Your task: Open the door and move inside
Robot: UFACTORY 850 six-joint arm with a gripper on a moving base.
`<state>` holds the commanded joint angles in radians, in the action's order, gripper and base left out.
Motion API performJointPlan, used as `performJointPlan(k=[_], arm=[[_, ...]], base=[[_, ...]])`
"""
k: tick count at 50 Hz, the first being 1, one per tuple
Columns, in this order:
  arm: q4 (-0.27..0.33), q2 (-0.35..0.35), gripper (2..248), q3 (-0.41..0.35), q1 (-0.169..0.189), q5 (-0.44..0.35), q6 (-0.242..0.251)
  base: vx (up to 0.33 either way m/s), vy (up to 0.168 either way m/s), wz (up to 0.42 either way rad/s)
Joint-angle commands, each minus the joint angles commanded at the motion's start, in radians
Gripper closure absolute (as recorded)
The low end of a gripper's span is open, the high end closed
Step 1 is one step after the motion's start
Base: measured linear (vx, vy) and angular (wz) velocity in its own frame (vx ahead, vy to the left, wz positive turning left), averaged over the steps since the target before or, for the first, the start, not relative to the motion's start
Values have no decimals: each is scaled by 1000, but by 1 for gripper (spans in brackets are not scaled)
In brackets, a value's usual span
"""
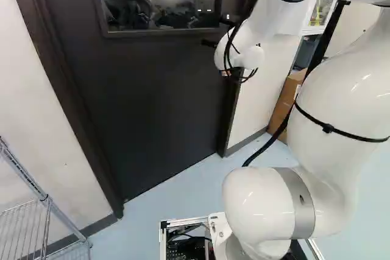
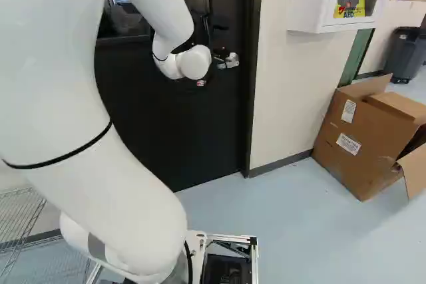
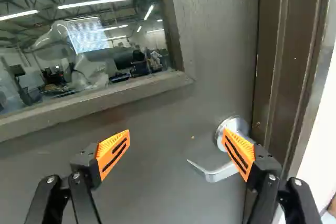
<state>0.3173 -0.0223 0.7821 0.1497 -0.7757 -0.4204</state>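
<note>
Free room lies before the door (image 3: 157, 150) below its window (image 3: 121, 51), but the handle (image 3: 219, 174) juts out and the door frame (image 3: 270, 77) (close beside it) narrows the way.

Bright indoor light on a dark door (image 1: 152, 101), with glare in its window (image 3: 94, 45).
From where I stand, long white lamp reflections (image 3: 94, 2) streak the glass, along with a mirrored ceiling, so the light comes from overhead; the door looks nearly black in both base views and a softer grey in the wrist view; the white arm (image 1: 341, 108) is very bright, with small glints on its curves; the metal handle (image 3: 215, 174) shines; the pale floor (image 2: 286, 231) is evenly lit, a soft shadow lying by the cardboard box (image 2: 359, 138); past the door frame (image 3: 286, 51), the wall (image 3: 326, 129) glares almost pure white.
</note>
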Motion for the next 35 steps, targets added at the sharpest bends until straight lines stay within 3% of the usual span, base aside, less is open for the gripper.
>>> performJointPlan(k=[35], arm=[[0,-91,3,20,-22,5,0]], base=[[0,0,0]])
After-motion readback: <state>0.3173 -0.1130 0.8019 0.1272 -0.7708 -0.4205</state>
